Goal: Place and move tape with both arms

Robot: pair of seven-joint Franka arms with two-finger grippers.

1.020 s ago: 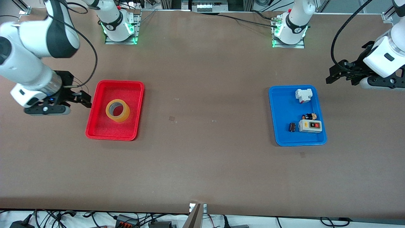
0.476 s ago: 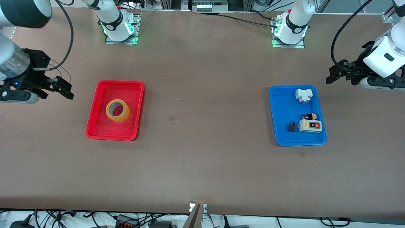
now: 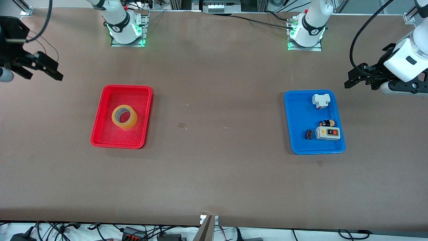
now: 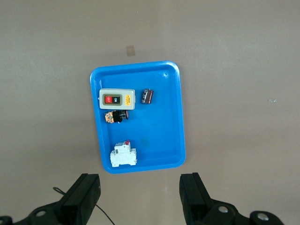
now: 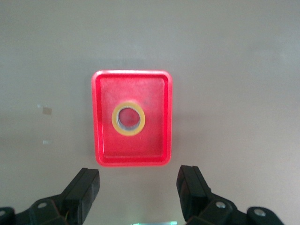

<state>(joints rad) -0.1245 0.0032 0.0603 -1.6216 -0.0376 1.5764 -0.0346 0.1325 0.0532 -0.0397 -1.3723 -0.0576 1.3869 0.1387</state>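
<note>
Stretching across the room is a long brown table (image 3: 214,174), matte and a little scuffed, with a few small pale marks near its middle. The tape (image 3: 124,116) lies flat in a red tray (image 3: 100,134) toward the right arm's end of the table, roughly at the tray's centre and clear of its walls. The right gripper (image 3: 36,65) hangs in the air over bare table at that same end, well apart from the tray, its two black fingers spread wide with nothing between them. At the other end sits a blue tray (image 3: 294,113) holding a grey switch box (image 3: 327,133) with buttons, a white block (image 3: 321,100), a small dark cylinder (image 3: 308,134) and one more small dark part (image 3: 326,123) (I can't quite make out what it is). The left gripper (image 3: 362,77) hovers over the table just beside that blue tray, fingers also held apart and empty. Both arm bases (image 3: 125,28) stand bolted along the table's edge farthest from the front camera, green lights glowing at their feet. Tangled black cables (image 3: 67,231) and plugs lie on the floor below the table's near edge.
</note>
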